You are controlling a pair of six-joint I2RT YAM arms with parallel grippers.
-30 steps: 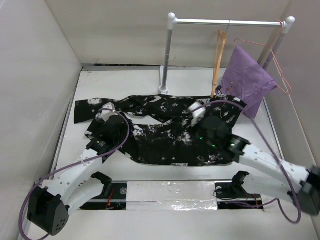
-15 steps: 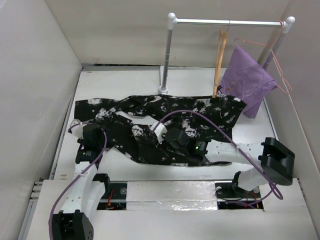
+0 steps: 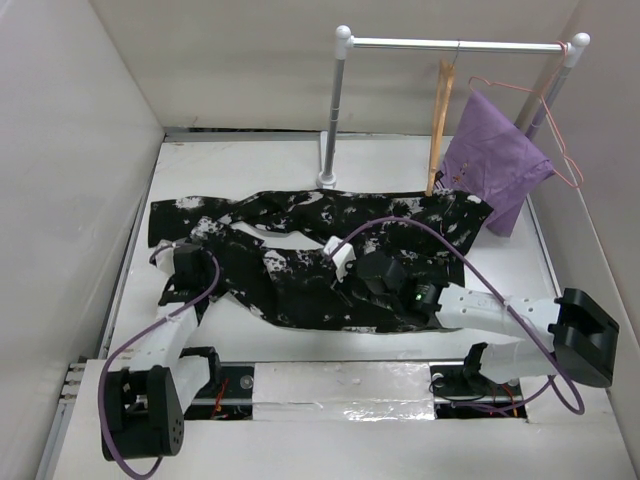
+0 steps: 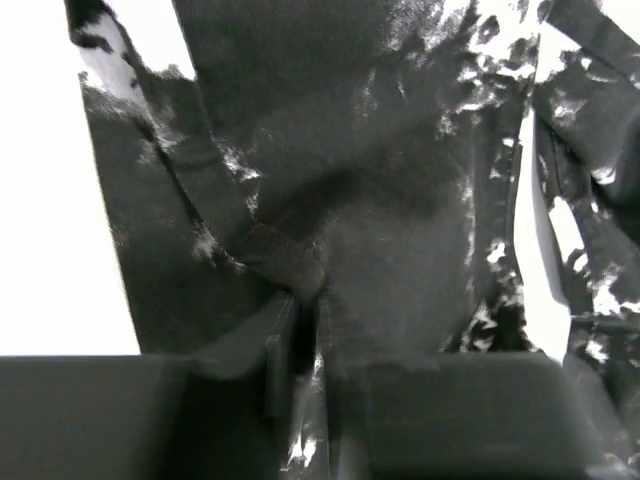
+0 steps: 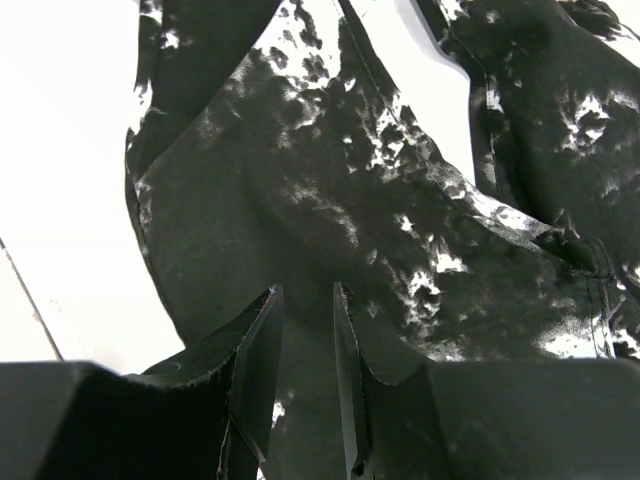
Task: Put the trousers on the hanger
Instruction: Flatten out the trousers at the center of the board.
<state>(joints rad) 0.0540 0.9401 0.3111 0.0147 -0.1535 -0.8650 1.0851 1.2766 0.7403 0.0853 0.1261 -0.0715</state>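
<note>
Both arms shifted: left gripper (image 4: 303,300) pinches the trousers (image 3: 300,215); right gripper (image 5: 305,300) partly open, empty. Move the left end across the table.

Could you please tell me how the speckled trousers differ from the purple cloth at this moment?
The trousers are black with white speckles; the purple cloth is plain. The trousers lie spread out on the table; the purple cloth hangs below the clothes rail. The trousers are far larger than the purple cloth. Both are soft fabric.
</note>
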